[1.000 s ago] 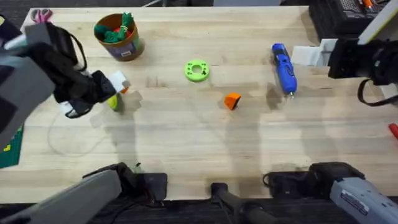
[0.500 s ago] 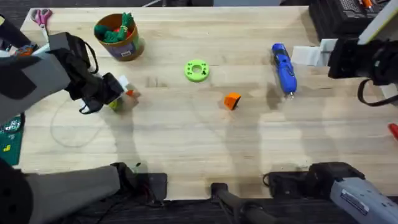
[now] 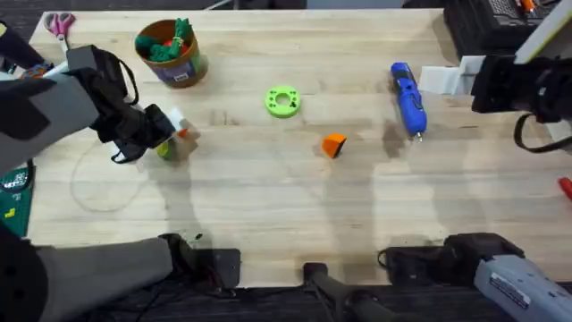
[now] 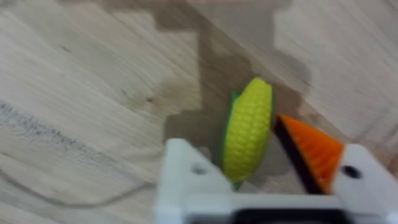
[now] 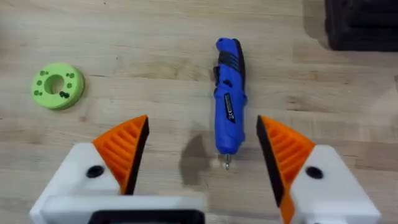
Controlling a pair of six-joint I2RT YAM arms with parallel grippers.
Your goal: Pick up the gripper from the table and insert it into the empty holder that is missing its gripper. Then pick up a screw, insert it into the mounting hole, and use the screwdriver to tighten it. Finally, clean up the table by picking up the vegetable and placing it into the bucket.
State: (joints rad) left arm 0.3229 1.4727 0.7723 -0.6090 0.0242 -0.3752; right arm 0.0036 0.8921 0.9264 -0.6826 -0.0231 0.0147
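From overhead, the wooden table (image 3: 286,206) carries the orange bucket (image 3: 172,52) of toy vegetables near its far left corner, pink-handled scissors (image 3: 60,22) at that corner itself, a lime-green ring disc (image 3: 283,101) about mid-table toward the far edge, the loose orange gripper (image 3: 333,144) just nearer than the disc and apart from it, and the blue screwdriver (image 3: 407,97) toward the far right, its bit pointing to the near edge; the left gripper (image 3: 175,132) reaches in from the left edge and sits over the yellow-green vegetable (image 3: 164,148), while the right gripper (image 3: 447,80) hangs beside the screwdriver near a black case (image 3: 469,27) at the far right corner; in the left wrist view, the left gripper (image 4: 261,180) stands open around the vegetable (image 4: 247,129), a plain white holder (image 4: 186,180) on one side and an orange-tipped finger on the other, the vegetable lying on the wood; in the right wrist view, the right gripper (image 5: 202,149) is spread wide and holds nothing, the screwdriver (image 5: 228,102) lies between its orange pads and beyond them, and the ring disc (image 5: 57,86) rests off to one side, small dark screws in its holes.
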